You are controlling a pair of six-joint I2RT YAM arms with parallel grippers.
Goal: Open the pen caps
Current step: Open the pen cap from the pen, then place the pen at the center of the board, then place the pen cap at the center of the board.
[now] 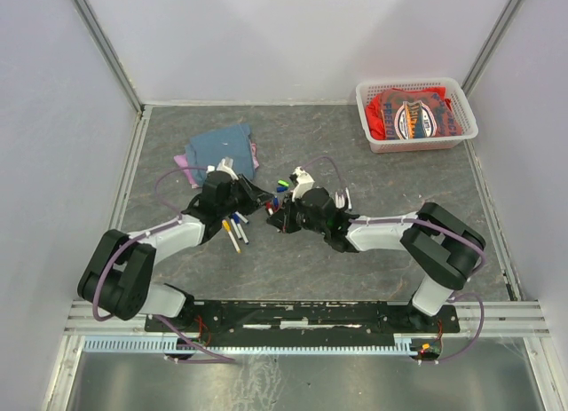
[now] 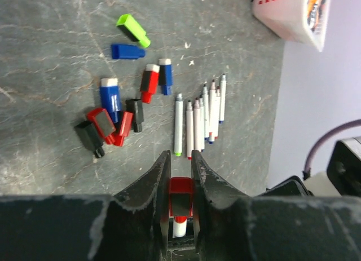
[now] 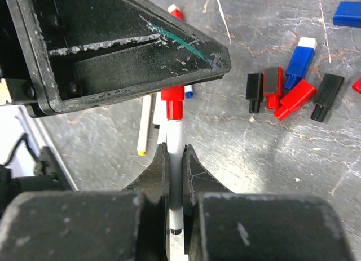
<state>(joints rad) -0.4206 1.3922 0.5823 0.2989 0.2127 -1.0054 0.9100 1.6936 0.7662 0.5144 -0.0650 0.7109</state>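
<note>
Left wrist view: a red cap [image 2: 181, 189] sits clamped in the left gripper [image 2: 180, 159], fitted on a white pen [image 3: 175, 138] that the right gripper [image 3: 175, 154] pinches tight. On the table, loose caps [image 2: 119, 106] lie at ten o'clock and bare pens [image 2: 197, 117] at twelve.

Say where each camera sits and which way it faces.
Top external: overhead behind the robot, looking down on the grey table; both arms show.
Left wrist: on the left hand, looking past its fingers at the short red plastic pen cap they clamp.
Right wrist: on the right hand, which grips the thin white pen barrel, facing the left hand.
Shared: both wrist views show that cap.
</note>
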